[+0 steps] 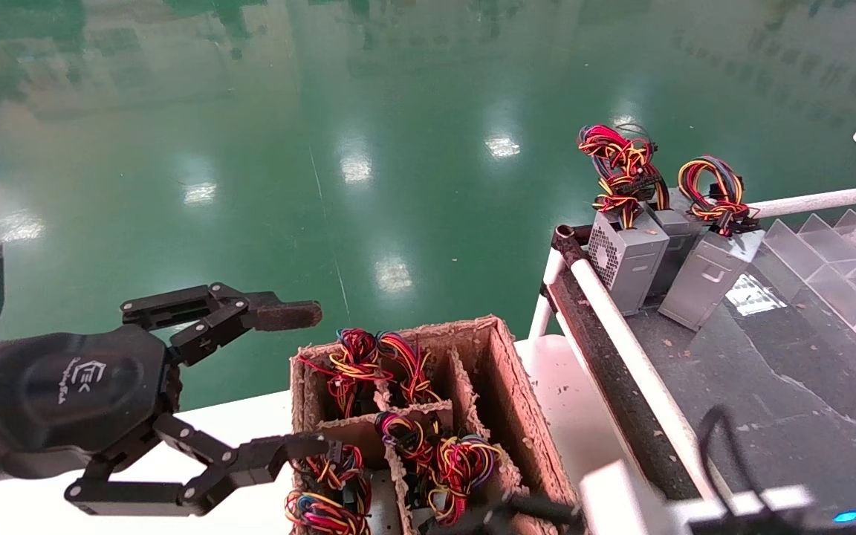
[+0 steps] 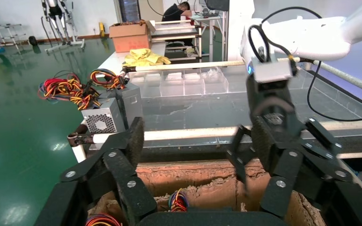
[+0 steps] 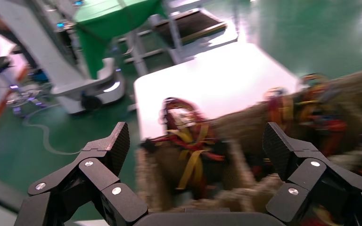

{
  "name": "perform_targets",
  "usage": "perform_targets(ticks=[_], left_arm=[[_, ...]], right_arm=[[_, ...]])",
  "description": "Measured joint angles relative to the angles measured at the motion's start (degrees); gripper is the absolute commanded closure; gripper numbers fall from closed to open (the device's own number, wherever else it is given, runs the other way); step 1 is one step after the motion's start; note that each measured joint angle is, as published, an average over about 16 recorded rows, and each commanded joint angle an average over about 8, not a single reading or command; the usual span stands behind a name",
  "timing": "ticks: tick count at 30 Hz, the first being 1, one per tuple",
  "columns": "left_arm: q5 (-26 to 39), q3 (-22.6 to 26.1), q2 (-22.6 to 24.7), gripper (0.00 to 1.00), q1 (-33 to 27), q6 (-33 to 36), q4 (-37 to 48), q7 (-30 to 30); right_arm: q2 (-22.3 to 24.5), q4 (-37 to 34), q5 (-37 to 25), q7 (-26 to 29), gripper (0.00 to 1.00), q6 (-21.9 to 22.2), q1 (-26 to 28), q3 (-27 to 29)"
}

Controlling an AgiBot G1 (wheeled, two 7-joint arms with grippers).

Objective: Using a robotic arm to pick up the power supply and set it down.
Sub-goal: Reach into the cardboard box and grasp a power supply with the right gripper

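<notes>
Heft and floppy wires suggest the right gripper (image 3: pixel 195 143), jaws wide and empty, should clamp the power supply (image 3: pixel 188 136) by its rigid case; left gripper (image 1: pixel 320 379) hangs open nearby.

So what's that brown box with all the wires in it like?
The box looks like rough brown moulded pulp, open on top, with frayed rims. Dividers split it into compartments, several holding coloured wire bundles. It sits on a white table. The open left gripper is by its far left corner.
</notes>
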Motion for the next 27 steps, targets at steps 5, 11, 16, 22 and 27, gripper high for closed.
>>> perform_targets(ticks=[5, 11, 16, 22, 27], left_arm=[[0.0, 0.0, 0.0, 0.0, 0.0, 0.0, 0.0, 0.0], [0.0, 0.0, 0.0, 0.0, 0.0, 0.0, 0.0, 0.0], [0.0, 0.0, 0.0, 0.0, 0.0, 0.0, 0.0, 0.0], [0.0, 0.0, 0.0, 0.0, 0.0, 0.0, 0.0, 0.0], [0.0, 0.0, 0.0, 0.0, 0.0, 0.0, 0.0, 0.0]], right_arm=[[-2.2, 0.9, -1.8, -0.7, 0.38, 0.1, -0.7, -2.2], [-5.1, 1.4, -4.1, -2.9, 1.0, 1.5, -1.4, -4.1], [-7.6, 1.8, -5.9, -5.7, 1.0, 3.2, -1.8, -4.9], [-10.6, 2.1, -7.6, -10.0, 1.0, 4.7, -2.4, -5.5], [-12.9, 2.1, -8.2, -13.4, 1.0, 4.8, -3.0, -6.1]])
